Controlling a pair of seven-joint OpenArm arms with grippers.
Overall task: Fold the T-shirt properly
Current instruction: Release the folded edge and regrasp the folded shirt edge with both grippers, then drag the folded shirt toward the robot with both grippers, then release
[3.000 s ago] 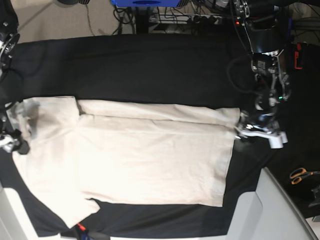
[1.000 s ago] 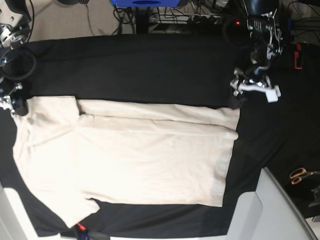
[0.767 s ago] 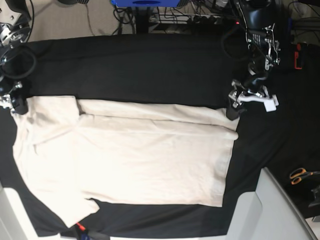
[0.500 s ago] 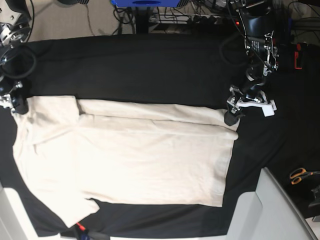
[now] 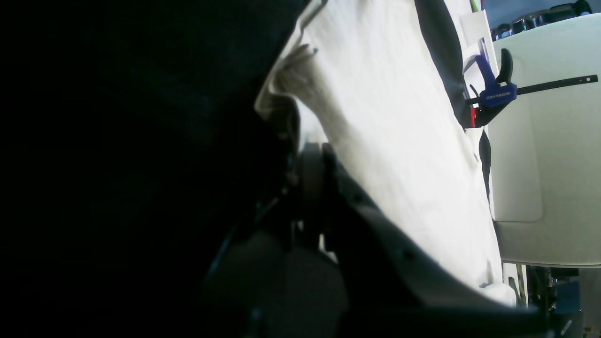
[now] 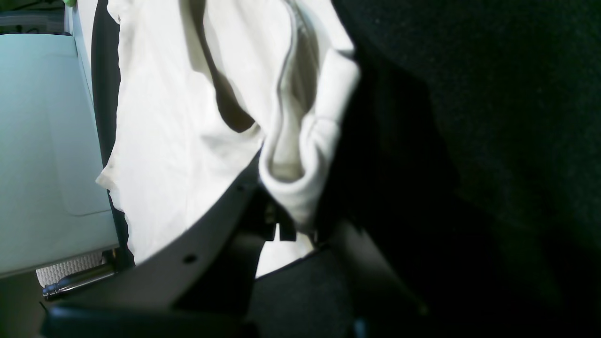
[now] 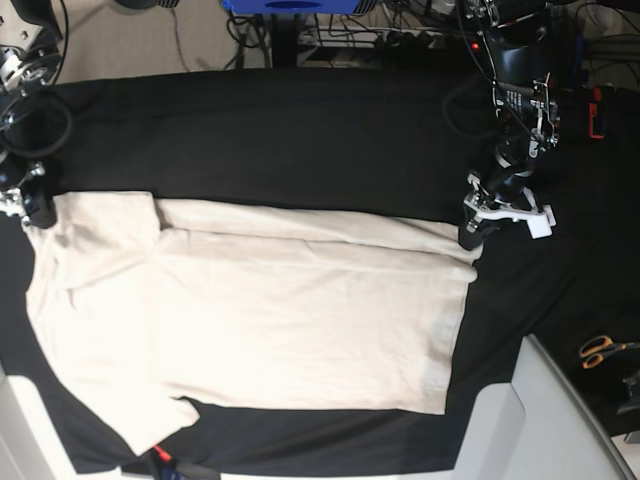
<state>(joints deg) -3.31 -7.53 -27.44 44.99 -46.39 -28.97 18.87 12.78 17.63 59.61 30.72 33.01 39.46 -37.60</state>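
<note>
The cream T-shirt (image 7: pixel 300 310) lies spread flat on the black table cloth (image 7: pixel 300 140), its far long edge folded inward. My left gripper (image 7: pixel 473 232) is at the shirt's far right corner. In the left wrist view its dark fingers (image 5: pixel 310 169) look shut on the bunched hem corner of the T-shirt (image 5: pixel 399 117). My right gripper (image 7: pixel 38 208) is at the far left corner by the sleeve. In the right wrist view the right gripper (image 6: pixel 291 220) is shut on a rolled fold of the T-shirt (image 6: pixel 164 117).
Pale rigid panels flank the table at the bottom right (image 7: pixel 560 420) and bottom left. A blue clamp (image 5: pixel 493 89) grips one panel. Orange-handled scissors (image 7: pixel 600 350) lie at the right edge. Cables and equipment (image 7: pixel 300 20) stand behind the table.
My left gripper has come down from beside the shirt's right edge onto the shirt's far right corner. My right gripper has stayed at the far left corner for the last second.
</note>
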